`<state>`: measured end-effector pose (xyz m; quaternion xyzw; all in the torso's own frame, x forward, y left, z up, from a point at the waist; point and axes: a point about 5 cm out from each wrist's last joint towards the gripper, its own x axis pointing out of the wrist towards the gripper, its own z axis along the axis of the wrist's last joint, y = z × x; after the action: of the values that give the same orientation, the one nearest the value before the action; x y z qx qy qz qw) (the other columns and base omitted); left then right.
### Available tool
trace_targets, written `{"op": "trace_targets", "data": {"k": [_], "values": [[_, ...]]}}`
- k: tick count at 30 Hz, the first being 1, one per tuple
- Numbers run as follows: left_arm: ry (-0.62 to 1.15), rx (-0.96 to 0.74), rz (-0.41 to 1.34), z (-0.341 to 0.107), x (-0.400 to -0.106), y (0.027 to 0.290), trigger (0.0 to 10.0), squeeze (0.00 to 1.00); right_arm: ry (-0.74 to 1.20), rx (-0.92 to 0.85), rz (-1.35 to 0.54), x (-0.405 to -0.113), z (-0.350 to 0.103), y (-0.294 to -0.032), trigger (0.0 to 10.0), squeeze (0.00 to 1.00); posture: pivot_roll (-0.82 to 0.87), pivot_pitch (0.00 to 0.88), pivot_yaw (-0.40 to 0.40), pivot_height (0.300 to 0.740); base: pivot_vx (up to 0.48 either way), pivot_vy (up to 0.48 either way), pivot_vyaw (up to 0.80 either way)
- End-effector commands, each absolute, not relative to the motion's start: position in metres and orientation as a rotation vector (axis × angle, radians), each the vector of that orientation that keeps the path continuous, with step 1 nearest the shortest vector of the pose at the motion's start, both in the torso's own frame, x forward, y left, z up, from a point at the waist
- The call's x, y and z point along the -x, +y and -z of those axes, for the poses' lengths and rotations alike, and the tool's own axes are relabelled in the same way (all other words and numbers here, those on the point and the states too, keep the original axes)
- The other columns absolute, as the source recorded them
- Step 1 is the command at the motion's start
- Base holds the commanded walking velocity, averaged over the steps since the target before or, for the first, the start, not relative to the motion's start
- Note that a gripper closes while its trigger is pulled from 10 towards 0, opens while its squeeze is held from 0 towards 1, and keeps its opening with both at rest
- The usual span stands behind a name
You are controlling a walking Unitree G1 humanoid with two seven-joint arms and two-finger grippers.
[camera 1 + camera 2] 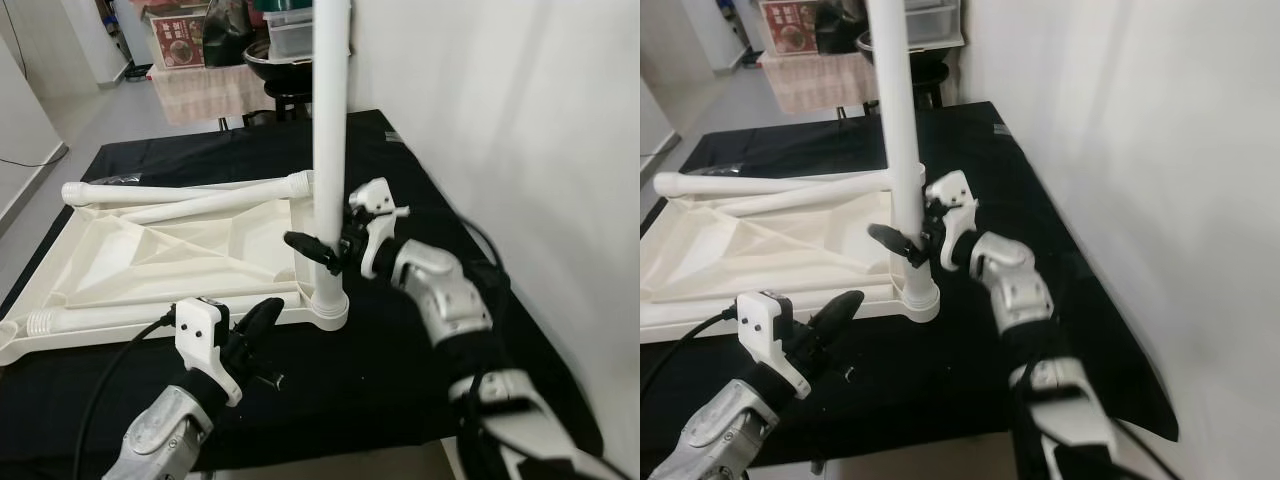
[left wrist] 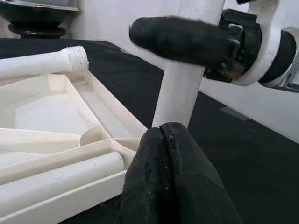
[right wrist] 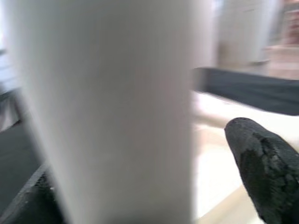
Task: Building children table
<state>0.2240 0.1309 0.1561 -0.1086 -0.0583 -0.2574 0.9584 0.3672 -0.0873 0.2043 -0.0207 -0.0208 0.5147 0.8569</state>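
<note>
tabletop: cream plastic, upside down on black-covered desk, ribbed underside up
upright leg: white tube, standing in near corner socket
loose legs: lying across tabletop
right claw: open round upright leg, low
left claw: fingers pressed together, seemingly empty, near socket

Head stereo downward; wrist views close-up.

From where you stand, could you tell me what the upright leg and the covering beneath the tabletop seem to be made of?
Upright leg: probably moulded plastic, smooth off-white with a soft sheen, with a flared collar at its base. Covering: apparently black fabric, matte, draping over the edge. The right end effector is open around the leg.
</note>
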Motion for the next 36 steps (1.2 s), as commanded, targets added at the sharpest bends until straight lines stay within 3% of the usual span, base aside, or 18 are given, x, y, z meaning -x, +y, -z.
{"op": "trace_targets", "data": {"k": [1,5,6,9,10,22,25,26,27,28,29,30,32,36], "values": [[-0.097,0.207,0.508,-0.151,-0.222,0.133,10.0,0.0,0.011,0.061,-1.228,-0.364,-0.194,-0.08,10.0,0.0,-0.07,0.045,0.031,0.74,0.0,0.0,0.0],[-0.096,0.2,0.504,-0.15,-0.22,0.132,10.0,0.0,0.075,0.064,-1.308,-0.366,-0.192,-0.08,10.0,0.0,-0.06,0.045,0.032,0.74,0.0,0.0,0.0],[-0.095,0.2,0.503,-0.15,-0.219,0.132,10.0,0.0,0.09,0.061,-1.317,-0.367,-0.191,-0.081,4.7,0.0,-0.05,0.046,0.033,0.74,0.0,0.0,0.0],[-0.095,0.199,0.502,-0.15,-0.218,0.132,10.0,0.0,0.1,0.057,-1.32,-0.368,-0.191,-0.081,4.7,0.0,-0.05,0.046,0.033,0.74,0.0,0.0,0.0],[-0.094,0.197,0.501,-0.15,-0.216,0.132,10.0,0.0,0.113,0.042,-1.322,-0.37,-0.191,-0.084,0.0,0.0,-0.05,0.047,0.035,0.74,0.0,0.0,0.0],[-0.091,0.181,0.503,-0.151,-0.211,0.132,10.0,0.0,0.075,0.042,-1.265,-0.373,-0.191,-0.115,0.0,0.0,-0.07,0.064,0.044,0.74,0.0,0.0,0.0],[-0.086,0.18,0.496,-0.151,-0.208,0.134,10.0,0.0,0.066,0.102,-1.136,-0.373,-0.184,-0.129,0.0,0.0,-0.09,0.083,0.035,0.74,0.0,0.0,0.0],[-0.083,0.185,0.486,-0.151,-0.207,0.137,10.0,0.0,0.116,0.141,-0.877,-0.377,-0.172,-0.135,0.0,0.0,-0.09,0.088,0.03,0.74,0.0,0.0,0.0],[-0.083,0.19,0.479,-0.151,-0.206,0.139,10.0,0.0,0.109,0.172,-0.469,-0.379,-0.164,-0.147,0.0,0.0,-0.09,0.088,0.03,0.74,0.0,0.0,0.0],[-0.084,0.193,0.475,-0.151,-0.206,0.141,10.0,0.0,0.117,0.164,-0.401,-0.359,-0.153,-0.138,0.0,0.0,-0.09,0.098,0.042,0.74,0.0,0.0,0.0],[-0.084,0.193,0.475,-0.151,-0.206,0.141,10.0,0.0,0.117,0.164,-0.401,-0.359,-0.153,-0.138,0.0,0.0,-0.09,0.098,0.042,0.74,0.0,0.0,0.0],[-0.084,0.195,0.474,-0.151,-0.206,0.142,10.0,0.0,0.12,0.139,-0.426,-0.338,-0.146,-0.121,0.0,0.0,-0.09,0.105,0.053,0.74,0.0,0.0,0.0],[-0.081,0.19,0.482,-0.151,-0.208,0.142,10.0,0.0,0.1,0.135,-0.483,-0.323,-0.143,-0.106,0.0,0.0,-0.13,0.095,0.077,0.74,0.0,0.0,0.0],[-0.07,0.183,0.531,-0.149,-0.214,0.141,10.0,0.0,0.052,0.181,-0.572,-0.327,-0.148,-0.094,0.0,0.0,-0.11,0.08,0.062,0.74,0.0,0.0,0.0]]}}
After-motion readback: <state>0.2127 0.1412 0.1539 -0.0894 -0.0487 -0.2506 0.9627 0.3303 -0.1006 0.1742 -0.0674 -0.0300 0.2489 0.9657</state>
